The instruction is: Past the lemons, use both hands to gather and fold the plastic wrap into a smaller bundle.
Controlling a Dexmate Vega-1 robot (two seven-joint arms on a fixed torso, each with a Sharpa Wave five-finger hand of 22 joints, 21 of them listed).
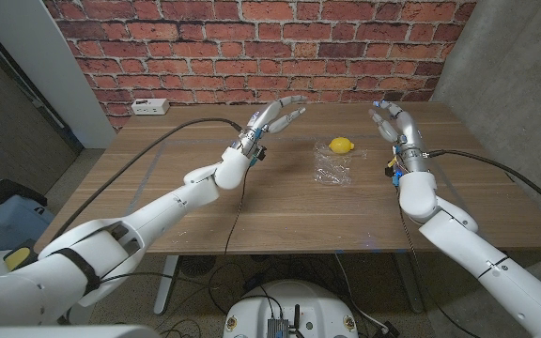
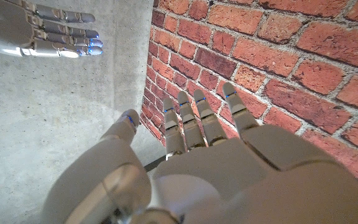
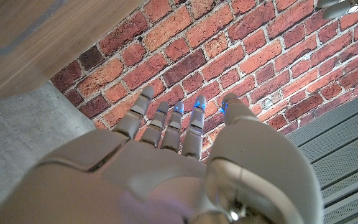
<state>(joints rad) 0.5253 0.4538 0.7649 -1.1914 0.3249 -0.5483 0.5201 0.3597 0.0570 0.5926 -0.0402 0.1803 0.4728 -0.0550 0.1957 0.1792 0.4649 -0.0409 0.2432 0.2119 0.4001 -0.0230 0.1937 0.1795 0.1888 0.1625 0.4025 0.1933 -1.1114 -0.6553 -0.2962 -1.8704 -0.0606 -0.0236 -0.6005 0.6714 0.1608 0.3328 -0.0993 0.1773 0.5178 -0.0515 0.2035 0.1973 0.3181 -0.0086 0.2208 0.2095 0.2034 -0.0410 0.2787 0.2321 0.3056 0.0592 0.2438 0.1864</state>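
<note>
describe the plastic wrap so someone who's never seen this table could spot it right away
On the wooden table before the brick wall, look between the two raised robot hands, toward the right half. The plastic wrap lies just in front of the single yellow lemon: a small, crinkled, see-through patch, glinting rather than solid-coloured.

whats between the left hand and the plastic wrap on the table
Bare wooden table only, in the head view, between the raised left hand and the plastic wrap; the lemon sits beyond.
</note>
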